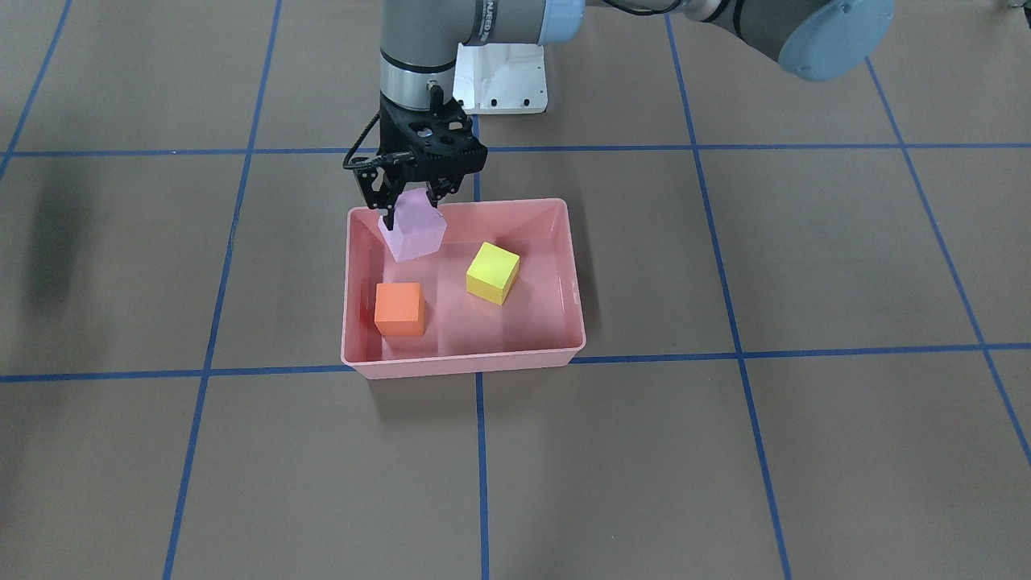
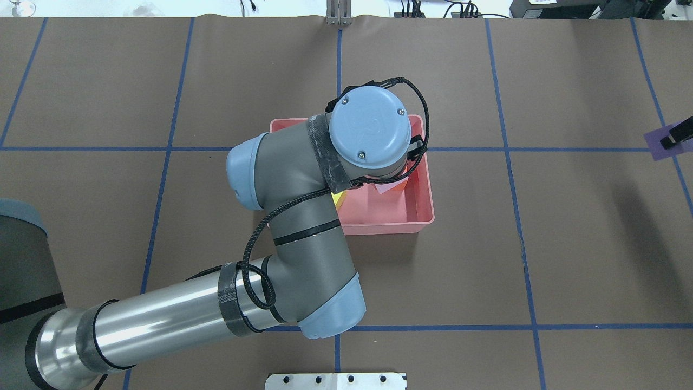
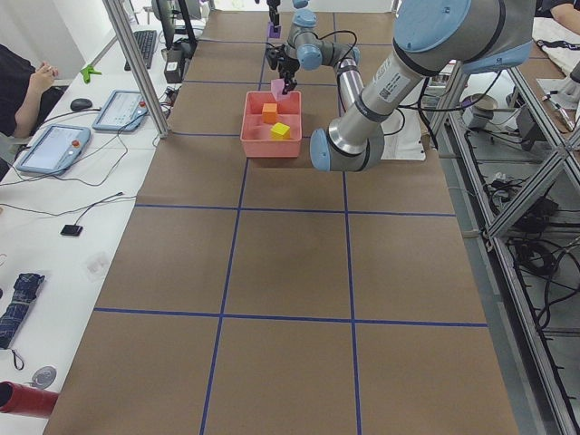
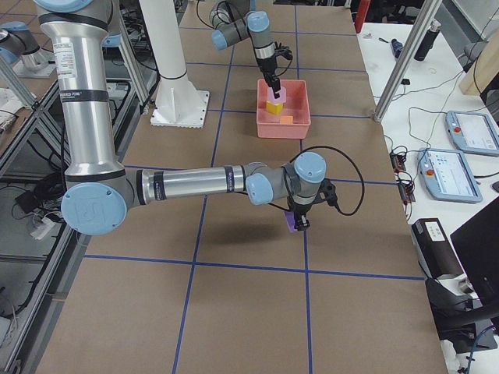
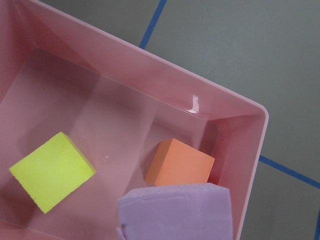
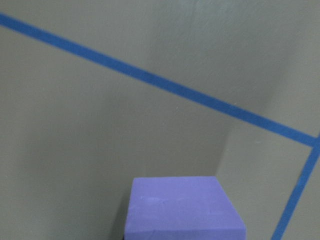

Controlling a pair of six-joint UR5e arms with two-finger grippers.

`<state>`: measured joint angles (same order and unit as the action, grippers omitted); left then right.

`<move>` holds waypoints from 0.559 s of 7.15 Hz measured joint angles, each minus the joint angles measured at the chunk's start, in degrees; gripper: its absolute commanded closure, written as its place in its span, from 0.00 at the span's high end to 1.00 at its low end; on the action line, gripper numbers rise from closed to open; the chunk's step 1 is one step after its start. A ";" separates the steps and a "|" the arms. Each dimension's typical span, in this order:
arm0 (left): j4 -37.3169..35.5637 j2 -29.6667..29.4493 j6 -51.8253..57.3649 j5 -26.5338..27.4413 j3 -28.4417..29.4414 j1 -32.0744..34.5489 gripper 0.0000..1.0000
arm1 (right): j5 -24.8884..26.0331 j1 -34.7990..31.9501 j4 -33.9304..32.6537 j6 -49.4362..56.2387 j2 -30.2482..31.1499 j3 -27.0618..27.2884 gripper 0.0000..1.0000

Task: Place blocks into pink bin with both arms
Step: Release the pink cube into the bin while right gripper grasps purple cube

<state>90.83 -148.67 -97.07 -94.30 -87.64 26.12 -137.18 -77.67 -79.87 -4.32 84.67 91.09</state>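
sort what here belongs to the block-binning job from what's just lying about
Job:
- pink bin
- orange block and yellow block, inside it
- light pink block, held over the bin by the left end effector
- purple block, in the right end effector

Lying about, on the white side bench:
- mouse
- tablet
- folded umbrella

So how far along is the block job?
Done: orange block and yellow block sit in the pink bin. In hand: left tool holds the light pink block over the bin; right tool grips the purple block far off. Remaining: release pink, bring purple over.
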 measured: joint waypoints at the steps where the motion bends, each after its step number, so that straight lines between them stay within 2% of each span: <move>1: 0.83 0.09 0.58 0.39 0.80 -0.20 0.99 | -1.17 -1.01 -0.13 -0.93 -1.05 0.00 0.00; 3: 0.24 0.23 1.77 0.36 0.12 0.04 1.00 | -2.44 -1.61 -0.98 -3.30 -3.36 -0.01 0.00; 4: -2.76 0.24 4.09 0.02 -2.35 0.70 0.99 | -3.74 -2.04 -3.54 -4.07 -5.51 0.07 0.00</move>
<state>88.07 -148.42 -92.98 -94.28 -89.99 26.82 -140.92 -79.71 -83.40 -8.40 79.16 91.16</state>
